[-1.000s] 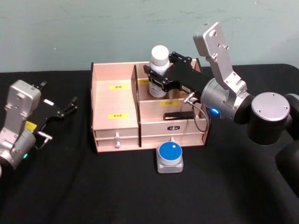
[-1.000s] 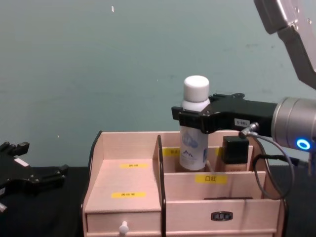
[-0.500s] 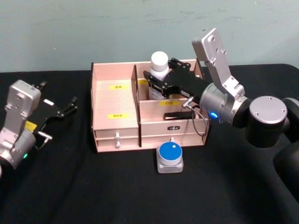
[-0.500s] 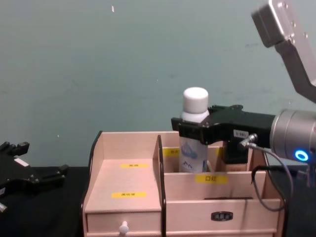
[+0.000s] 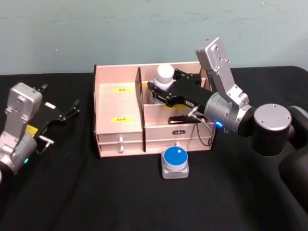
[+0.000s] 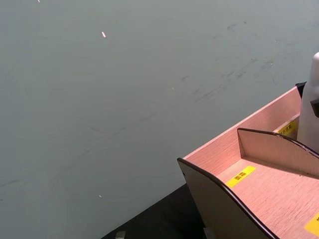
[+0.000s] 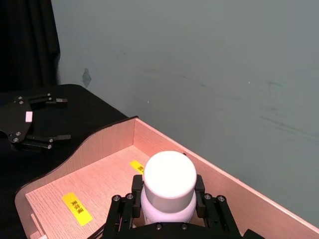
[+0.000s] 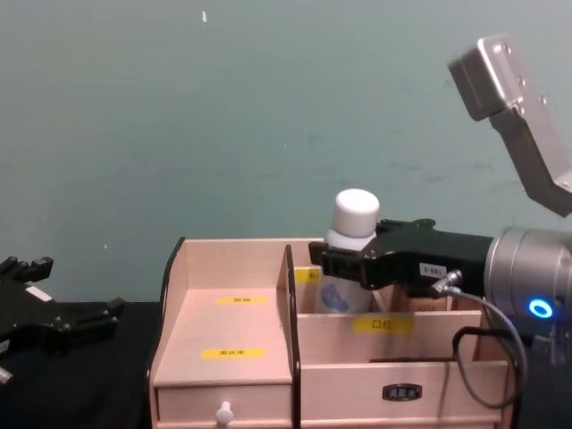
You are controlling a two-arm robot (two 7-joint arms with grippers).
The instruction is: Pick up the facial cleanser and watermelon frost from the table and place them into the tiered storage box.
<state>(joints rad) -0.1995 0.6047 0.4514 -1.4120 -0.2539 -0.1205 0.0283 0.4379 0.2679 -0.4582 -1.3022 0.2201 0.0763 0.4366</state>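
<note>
The watermelon frost (image 5: 174, 161) is sitting on the black surface (image 5: 96, 192), just beside the front of the tiered storage box (image 5: 120, 103) at its six o'clock, blue lid facing up. The left pincer (image 5: 61, 98) is resting at the box's nine o'clock, well apart from it, with its fingers spread wide and holding nothing.

The right arm is coming in from the box's three o'clock. Its round shoulder joint is lying low beside the box, and the silver link is rising steeply toward twelve o'clock above a wrist where a blue light is glowing. The right pincer (image 5: 160, 92) is lying roughly level over the box's right half, pointing toward nine o'clock.

The pincer is pinching the facial cleanser (image 5: 164, 77) just under its white cap. The bottle is standing in the rear compartment of the right half and leaning slightly. Its lower body is hiding behind the partition, so whether its base is touching the floor cannot be told.
</note>
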